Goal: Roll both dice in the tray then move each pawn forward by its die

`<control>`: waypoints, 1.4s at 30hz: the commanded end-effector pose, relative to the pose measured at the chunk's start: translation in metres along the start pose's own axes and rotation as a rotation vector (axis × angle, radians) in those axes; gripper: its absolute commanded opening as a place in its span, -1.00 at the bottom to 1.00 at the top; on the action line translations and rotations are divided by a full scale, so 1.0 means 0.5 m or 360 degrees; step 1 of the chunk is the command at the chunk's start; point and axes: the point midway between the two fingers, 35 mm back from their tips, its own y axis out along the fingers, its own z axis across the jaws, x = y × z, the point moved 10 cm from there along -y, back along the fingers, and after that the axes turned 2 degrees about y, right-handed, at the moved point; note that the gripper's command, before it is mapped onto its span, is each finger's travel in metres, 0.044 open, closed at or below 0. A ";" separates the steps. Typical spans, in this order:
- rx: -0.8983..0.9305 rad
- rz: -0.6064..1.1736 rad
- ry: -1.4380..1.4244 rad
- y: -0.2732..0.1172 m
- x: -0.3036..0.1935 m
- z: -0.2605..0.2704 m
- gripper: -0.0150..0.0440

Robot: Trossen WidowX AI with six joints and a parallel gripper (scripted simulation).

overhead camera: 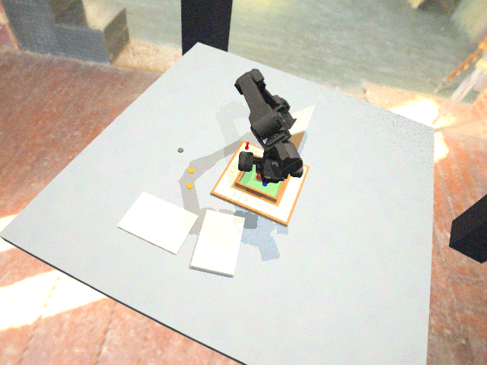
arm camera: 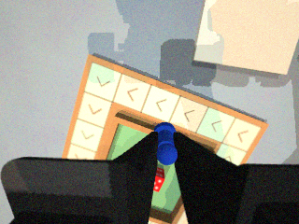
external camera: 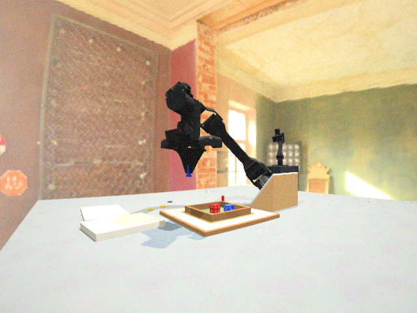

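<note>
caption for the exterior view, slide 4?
Gripper holds the blue pawn high above the board; both dice rest in the tray.

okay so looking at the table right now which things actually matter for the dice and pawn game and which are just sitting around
Part of the job:
- blue pawn, lifted off the board and pinched in the gripper
- red pawn, standing on the board
- red die and blue die, both in the tray

Just lying about:
- two white pads
- two yellow discs and a grey disc
- wooden wedge
</note>
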 end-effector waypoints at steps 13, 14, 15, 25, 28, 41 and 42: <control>0.0025 0.0031 0.0021 0.028 -0.059 0.111 -0.49; 0.0026 0.0032 0.0023 0.030 -0.064 0.118 -0.49; 0.0027 0.0033 0.0025 0.033 -0.069 0.125 -0.49; 0.0032 0.0047 0.0045 0.058 -0.126 0.186 -0.49; 0.0032 0.0052 0.0052 0.067 -0.145 0.202 -0.49; 0.0025 0.0074 0.0083 0.109 -0.235 0.260 -0.49; 0.0024 0.0076 0.0085 0.112 -0.242 0.264 -0.49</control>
